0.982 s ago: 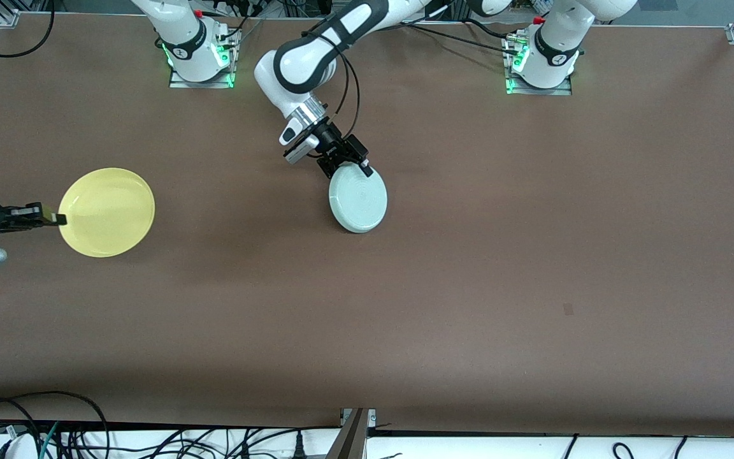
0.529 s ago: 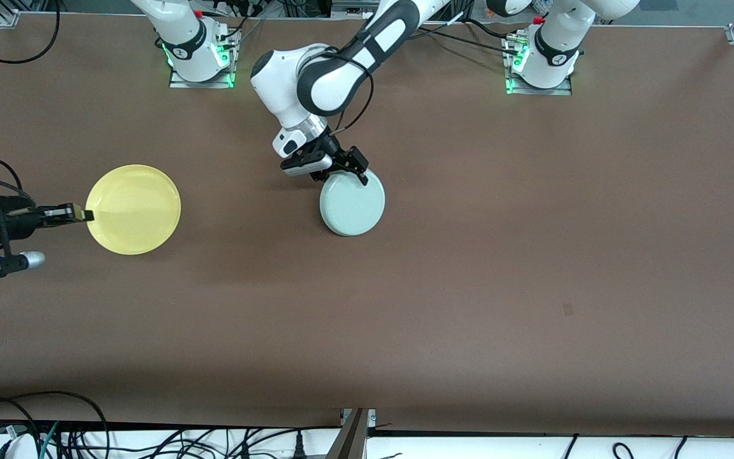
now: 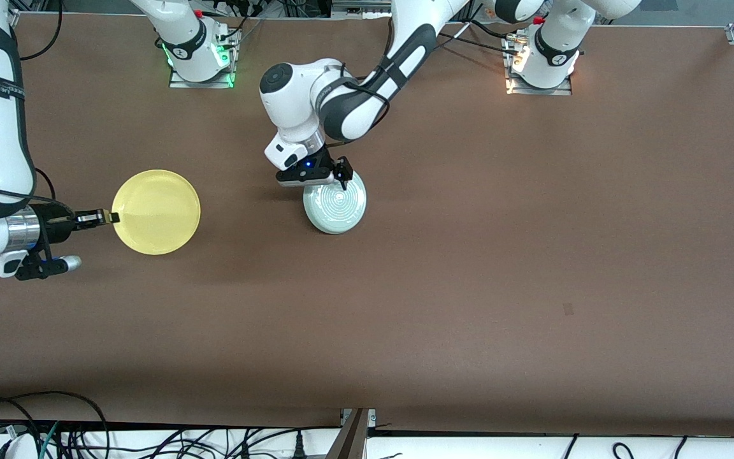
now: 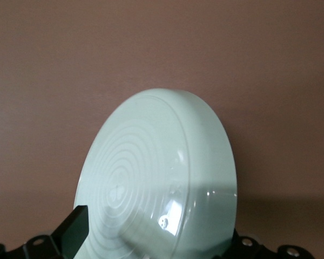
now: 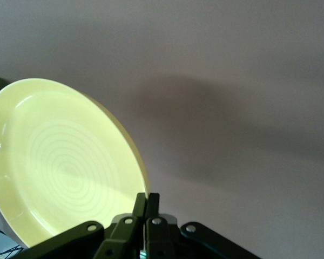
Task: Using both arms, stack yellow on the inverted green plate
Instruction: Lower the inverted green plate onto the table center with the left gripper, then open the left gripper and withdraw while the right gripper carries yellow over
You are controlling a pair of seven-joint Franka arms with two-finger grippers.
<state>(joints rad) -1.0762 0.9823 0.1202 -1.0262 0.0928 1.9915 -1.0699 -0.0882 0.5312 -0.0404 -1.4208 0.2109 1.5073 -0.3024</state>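
Yellow plate (image 3: 157, 212) first: in the front view you find it at about nine o'clock from the middle of the brown table (image 3: 469, 287), over the right arm's end. The right gripper (image 3: 111, 217) has it by the rim at the plate's own nine o'clock, fingers pinched tight on the thin edge. The green plate (image 3: 335, 204) sits close to the table's middle, at about ten o'clock from it, with its ringed face turned up. The left gripper (image 3: 323, 183) is over that plate's twelve o'clock edge, and the two plates are well apart.

In the left wrist view you see the green plate (image 4: 156, 178) tilted, showing its ringed underside and curved outer wall. The jaws stand spread wide on either side of its edge. One finger (image 4: 75, 229) shows just beside the ringed face, with no visible pinch.

In the right wrist view the yellow plate (image 5: 65, 172) tilts above the table, hollow side showing. The right gripper (image 5: 146, 202) is clamped on its rim.
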